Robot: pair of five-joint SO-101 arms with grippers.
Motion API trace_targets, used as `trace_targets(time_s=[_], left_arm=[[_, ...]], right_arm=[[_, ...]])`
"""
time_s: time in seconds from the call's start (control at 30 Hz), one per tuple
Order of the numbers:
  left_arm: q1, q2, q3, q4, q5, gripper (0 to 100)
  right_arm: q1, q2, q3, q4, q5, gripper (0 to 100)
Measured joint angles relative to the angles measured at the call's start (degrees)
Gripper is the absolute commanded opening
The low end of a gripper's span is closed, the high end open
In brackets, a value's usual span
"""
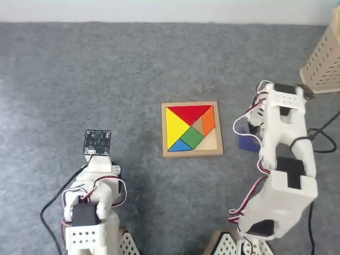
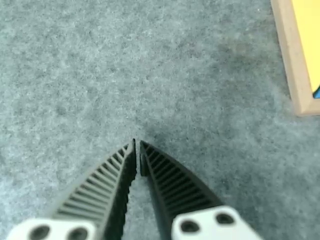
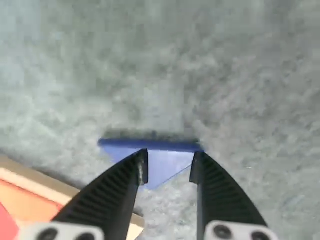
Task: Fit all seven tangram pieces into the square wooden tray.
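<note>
My right hand (image 3: pixel 169 157) hangs low over the grey carpeted worktop (image 1: pixel 106 69). Its fingers are parted and straddle the point of a flat blue triangular tangram piece (image 3: pixel 150 150). The piece's long edge lies just past the fingertips. Both fingers look close to its slanted sides, but I cannot tell whether they press on it, so I count it as not yet gripped. The piece seems to lie flat on the worktop. Just to that hand's left sits the square wooden tray (image 1: pixel 164 130), close by but apart from the blue piece. The tray looks nearly full to me. It holds a large red triangle (image 1: pixel 188 112) and a large yellow triangle (image 1: pixel 175 127). With them are an orange slanted piece (image 1: pixel 209 122), a green square (image 1: pixel 192 137), a small blue triangle (image 1: pixel 179 145) and a small tan triangle (image 1: pixel 197 125). That makes six pieces seated. A bare triangular patch of wood (image 1: pixel 210 141) shows in the tray corner nearest my right hand. I judge this gap is meant for the loose blue piece, so one pick and one placement remain. My left hand (image 2: pixel 137 144) is closed and empty, its fingertips almost meeting over bare worktop. A corner of the tray lies ahead of it and off to its right, well apart.
</note>
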Motion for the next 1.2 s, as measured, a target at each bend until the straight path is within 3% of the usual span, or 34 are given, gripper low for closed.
trace_targets(time_s=[0.4,1.2], left_arm=[[-0.18,0.00,0.00,0.00,0.00,1],[0.00,0.00,0.00,0.00,0.00,1]], right_arm=[[-0.97,8.44,-6.59,2.37,-0.18,16.0],[-0.70,9.14,-7.82,2.02,-7.21,15.9]])
